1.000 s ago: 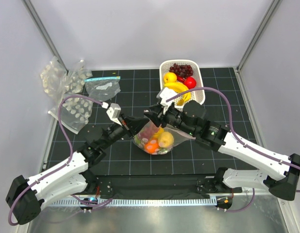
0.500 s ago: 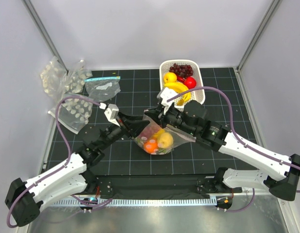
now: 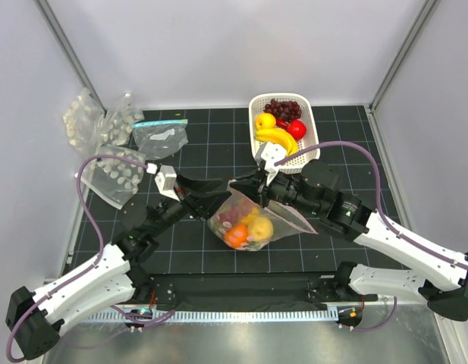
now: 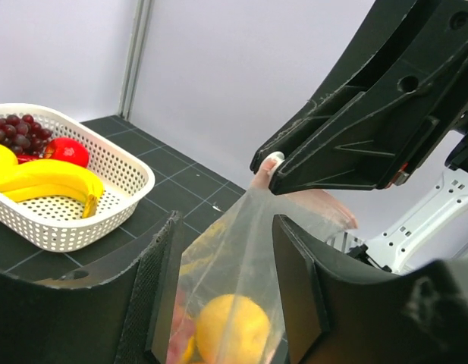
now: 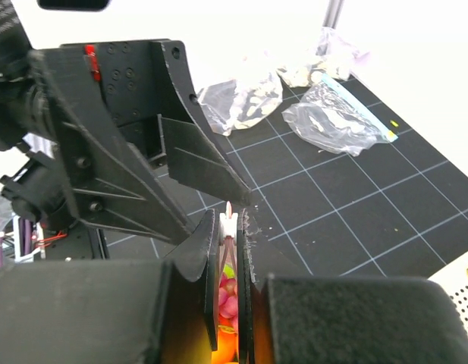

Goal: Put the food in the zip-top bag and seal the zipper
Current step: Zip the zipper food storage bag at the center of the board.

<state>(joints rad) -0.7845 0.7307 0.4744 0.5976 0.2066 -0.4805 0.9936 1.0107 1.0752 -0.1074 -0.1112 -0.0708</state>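
Right gripper [image 5: 228,227] pinches pinkish zipper [image 4: 317,205]; bag [image 3: 252,220] fruit-filled.

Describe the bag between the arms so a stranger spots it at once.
Start from the black gridded mat and look at its centre. The zip-top bag sits there, pinkish mouth pinched by the right gripper; unlike the bags at left, it holds fruit.

basket [image 4: 74,227] cropped left, zip-top bag [image 4: 237,254] bottom cropped

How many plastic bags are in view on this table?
5: the fruit-filled bag in the middle; three dotted bags at the left edge; a teal-strip bag beside them. More may hide in that pile.
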